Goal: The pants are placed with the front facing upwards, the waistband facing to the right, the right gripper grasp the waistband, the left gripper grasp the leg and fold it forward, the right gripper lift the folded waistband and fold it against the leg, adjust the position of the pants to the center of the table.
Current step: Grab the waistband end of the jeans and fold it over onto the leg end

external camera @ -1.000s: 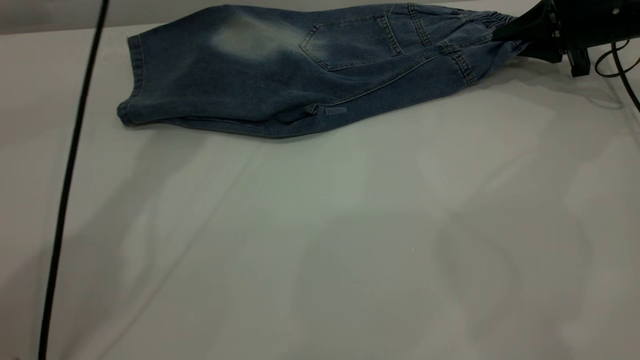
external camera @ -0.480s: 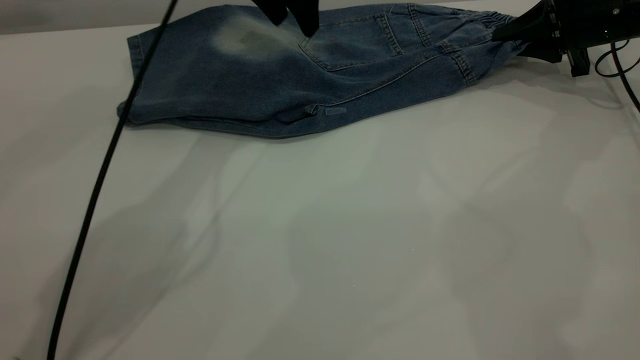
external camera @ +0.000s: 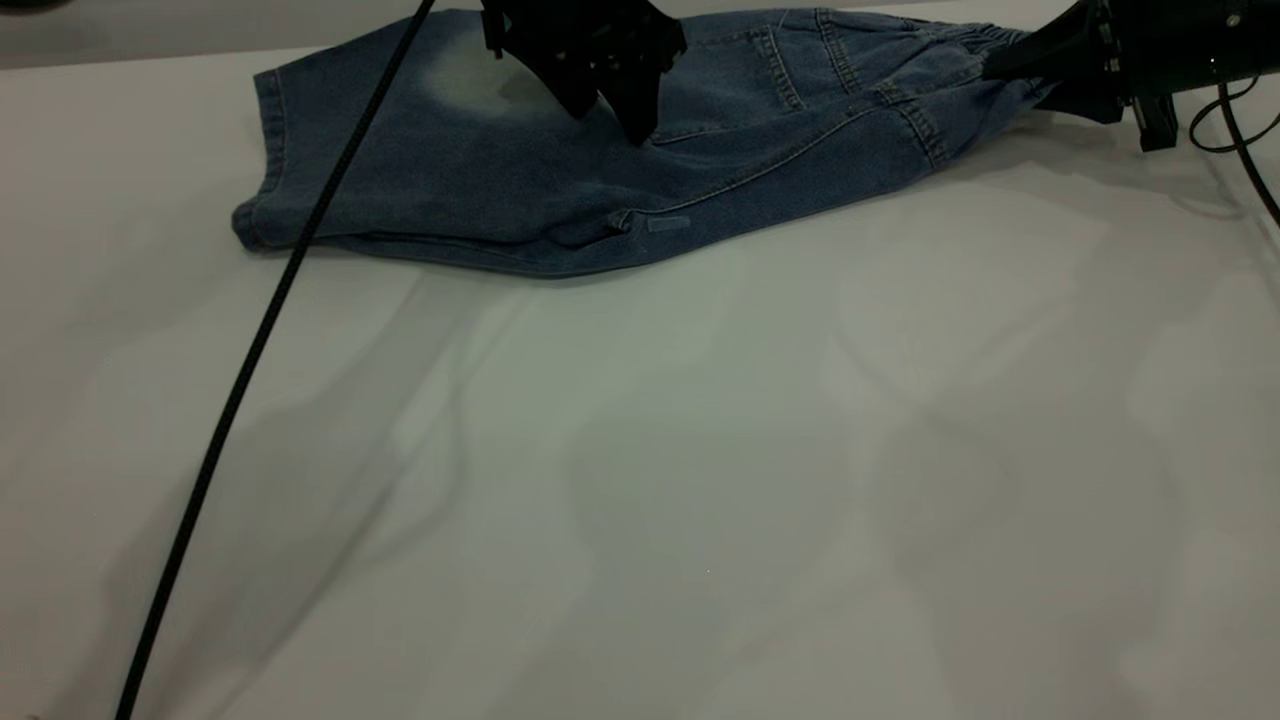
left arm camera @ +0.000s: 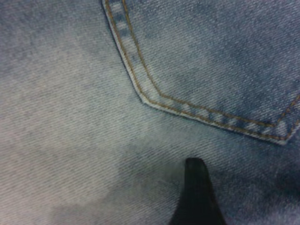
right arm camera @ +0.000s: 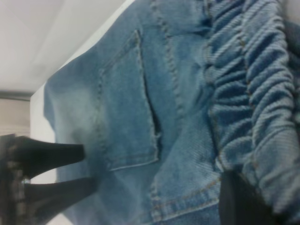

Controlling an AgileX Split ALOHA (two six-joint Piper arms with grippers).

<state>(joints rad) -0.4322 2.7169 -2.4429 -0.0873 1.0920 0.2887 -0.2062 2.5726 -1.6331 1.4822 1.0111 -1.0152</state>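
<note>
The blue denim pants (external camera: pixel 520 170) lie folded lengthwise along the far part of the table (external camera: pixel 700 450), patch pocket up, hem at the left. At the far right my right gripper (external camera: pixel 1000 68) is shut on the ruffled waistband (external camera: pixel 975 38); in the right wrist view a dark finger (right arm camera: pixel 239 201) sits beside the puckered waistband (right arm camera: pixel 253 93). My left gripper (external camera: pixel 610 125) hangs open over the middle of the pants, by the pocket's corner (left arm camera: pixel 145 101) and the pale faded patch (external camera: pixel 460 85). One finger (left arm camera: pixel 197 192) shows just over the denim. I cannot tell whether it touches.
A black cable (external camera: pixel 250 360) from the left arm runs diagonally across the left of the table, over the pants' leg end. The right arm's cables (external camera: pixel 1240 130) hang at the far right edge. Bare tabletop stretches in front of the pants.
The left gripper has come down into view from the far side and now hangs over the pants by the pocket. Its cable swung rightward. The right gripper and the waistband stayed put.
</note>
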